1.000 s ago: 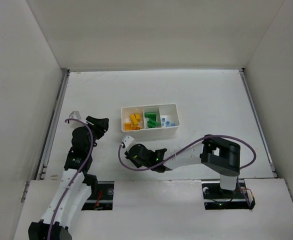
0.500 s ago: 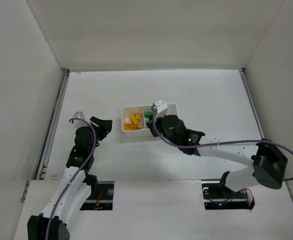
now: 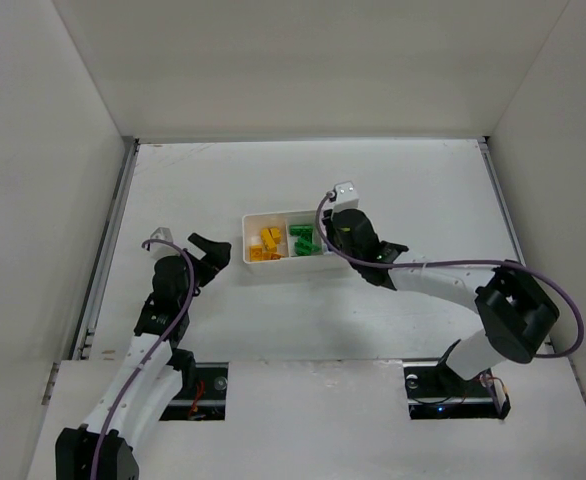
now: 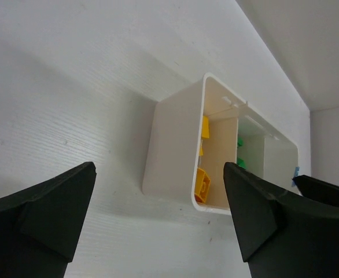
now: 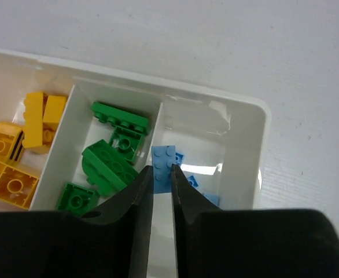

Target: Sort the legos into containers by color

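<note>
The white tray lies mid-table, with yellow legos in its left container and green legos in the middle one. My right gripper hangs over the right container. Its jaws stand a narrow gap apart, and a light blue lego shows stud-side up right at the right gripper tips, above other blue legos. Whether the fingers touch it I cannot tell. My left gripper is wide open and empty, just left of the tray. The left gripper faces the tray's end wall.
The right wrist view shows yellow legos and green legos behind thin dividers. White enclosure walls ring the table. The right arm reaches in from the right, across the tray's front right corner.
My right arm swung from the table in front of the tray up over its right container, and its jaws parted slightly. My left gripper opened wide and edged toward the tray.
</note>
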Action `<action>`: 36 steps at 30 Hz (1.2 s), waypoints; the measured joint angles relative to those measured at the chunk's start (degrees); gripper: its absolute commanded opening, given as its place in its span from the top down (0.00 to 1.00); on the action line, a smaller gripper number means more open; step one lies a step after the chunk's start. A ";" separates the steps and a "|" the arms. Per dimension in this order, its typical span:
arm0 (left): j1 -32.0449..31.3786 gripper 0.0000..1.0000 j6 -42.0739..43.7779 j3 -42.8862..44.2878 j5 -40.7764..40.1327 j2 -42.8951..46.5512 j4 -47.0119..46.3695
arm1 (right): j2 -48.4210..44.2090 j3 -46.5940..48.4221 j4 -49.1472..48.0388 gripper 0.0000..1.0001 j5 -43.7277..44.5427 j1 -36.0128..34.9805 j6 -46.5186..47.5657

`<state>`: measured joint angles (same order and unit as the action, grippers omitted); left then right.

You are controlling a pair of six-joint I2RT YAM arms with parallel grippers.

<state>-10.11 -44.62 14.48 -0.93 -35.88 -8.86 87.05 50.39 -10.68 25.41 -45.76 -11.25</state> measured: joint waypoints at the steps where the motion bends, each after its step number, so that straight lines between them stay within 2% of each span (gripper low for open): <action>1: 0.00 0.00 -0.28 0.00 0.02 0.00 0.04 | 0.04 0.00 0.09 0.68 0.42 0.07 -0.20; 3: 0.00 0.00 -0.33 0.00 -0.15 -0.11 0.26 | -0.04 0.00 -0.02 0.57 1.60 0.35 -0.59; 5: 0.00 0.00 -0.31 0.00 -0.22 -0.42 0.57 | -0.20 0.00 -0.02 0.51 2.60 0.42 -0.76; 12: 0.02 0.00 -0.33 0.00 -0.76 -0.04 2.08 | -3.98 -0.87 -0.02 0.36 4.72 0.42 -1.25; 20: 0.90 0.00 -0.44 0.00 -1.62 3.19 5.16 | -20.68 -11.41 -0.37 0.15 11.17 0.79 -6.47; 22: 0.98 0.00 -0.44 0.00 -2.10 3.32 5.92 | -25.66 -15.06 -0.50 0.00 13.03 1.90 -8.63; 29: 1.18 0.00 -0.28 0.00 -2.64 0.94 6.82 | -36.68 -26.03 3.98 0.00 19.96 6.73 -18.14; 36: -0.81 0.00 -0.28 0.02 -2.58 -1.66 6.86 | -49.11 -33.07 11.50 0.00 22.27 11.54 -29.77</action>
<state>-10.92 -44.91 14.50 -3.51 -37.54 -2.00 37.93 17.32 0.82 47.68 -34.22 -41.01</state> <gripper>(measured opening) 0.997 0.999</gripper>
